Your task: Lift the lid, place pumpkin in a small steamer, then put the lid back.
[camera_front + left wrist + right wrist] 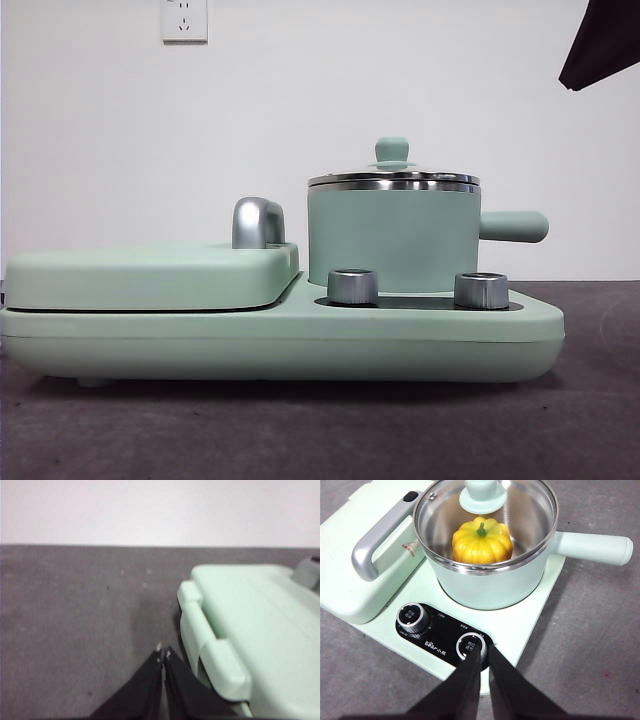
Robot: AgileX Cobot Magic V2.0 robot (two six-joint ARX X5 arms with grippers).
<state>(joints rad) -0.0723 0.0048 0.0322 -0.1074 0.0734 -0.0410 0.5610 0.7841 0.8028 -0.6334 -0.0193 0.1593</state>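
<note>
With lid (485,510) sitting on steamer (490,580) over pumpkin (482,541), both grippers, right (485,652) and left (163,654), are idling closed, empty. Glass lid's slippery, fragile; I'd be gripping its knob.

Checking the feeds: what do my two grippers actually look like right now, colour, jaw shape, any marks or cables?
Both are alike. The left gripper has two matte black jaws, flat and tapering to narrow tips, with small pale scuffs at the tips. The right gripper shows the same black tapered jaws, with no marks visible. No cables, labels or logos show in either wrist view. The front view shows only a dark arm tip at its top corner.
</note>
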